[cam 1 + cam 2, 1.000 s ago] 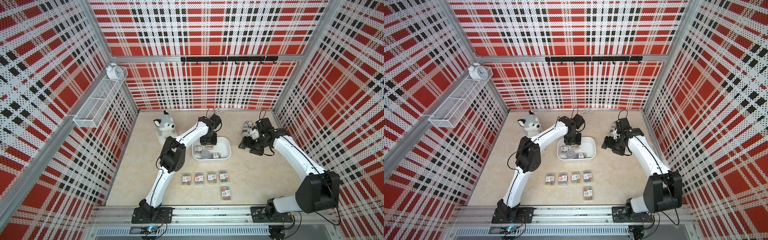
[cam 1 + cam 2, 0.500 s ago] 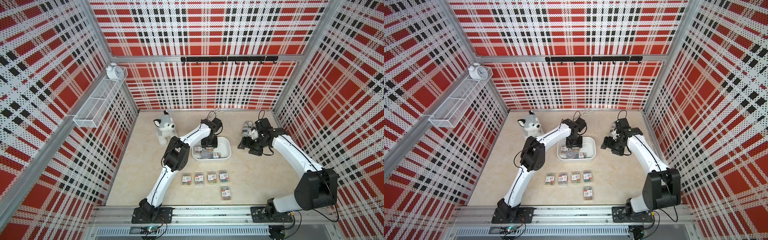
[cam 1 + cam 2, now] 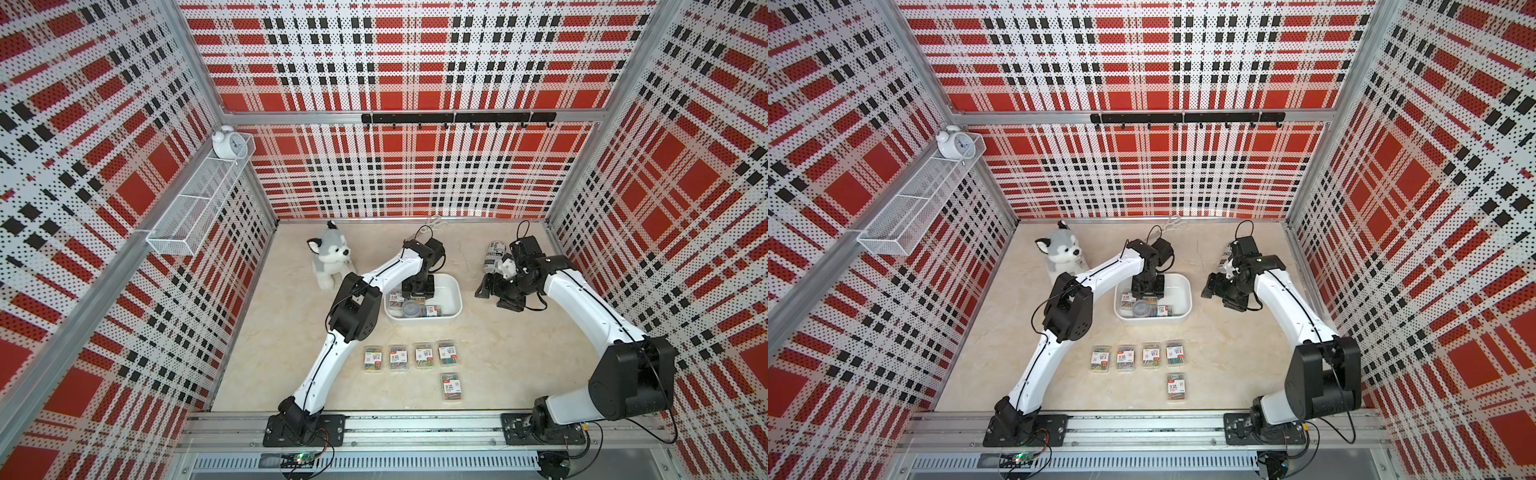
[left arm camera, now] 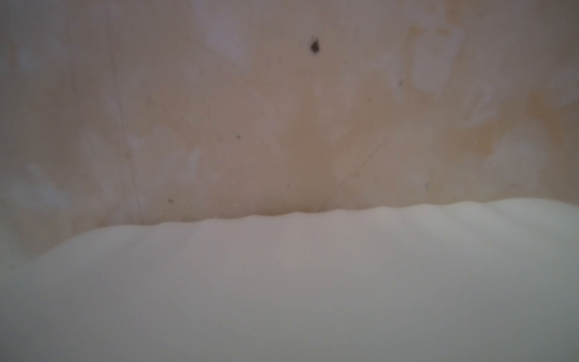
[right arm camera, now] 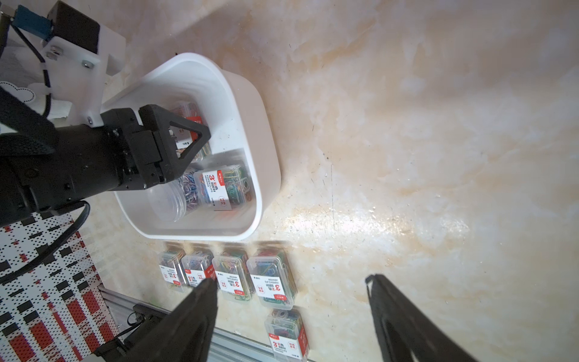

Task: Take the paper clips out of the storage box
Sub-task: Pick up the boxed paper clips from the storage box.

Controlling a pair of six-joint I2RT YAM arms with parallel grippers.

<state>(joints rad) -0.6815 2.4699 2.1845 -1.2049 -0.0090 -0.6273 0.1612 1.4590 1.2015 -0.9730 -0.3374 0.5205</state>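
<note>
1. Enclosure: you look down into a booth of red, black and white plaid perforated panels over a beige marbled tabletop (image 3: 519, 353).
2. Storage box (image 3: 446, 289): white with rounded corners, flat on the tabletop just below the centre of both top views.
3. Paper clip cases in the box: you have three clear cases. One is at its left end (image 3: 395, 300), one at its lower edge (image 3: 434, 311) and one under the left gripper. The round tub (image 3: 410, 308) lies between them.
4. Paper clip cases outside: four lie in a row (image 3: 423, 355) below the box and a fifth (image 3: 452, 386) lies alone at the row's lower right. All are flat, labels up, none touching.
5. Left gripper (image 3: 417, 294): it reaches down into the box, fingers still open, closing on the case under it.
6. Right gripper (image 5: 289, 280): jaws wide apart with nothing between them, over bare tabletop right of the box.
7. Left wrist view: blurred. You get only a beige surface and a white edge.
8. Other items:
   - plush husky (image 3: 330, 259), upper left of the box
   - printed cylinder (image 3: 494, 257), beside the right arm
   - wire basket (image 3: 195, 212) holding an alarm clock (image 3: 228, 143), on the left wall
   - black hook rail (image 3: 457, 118), on the rear wall
</note>
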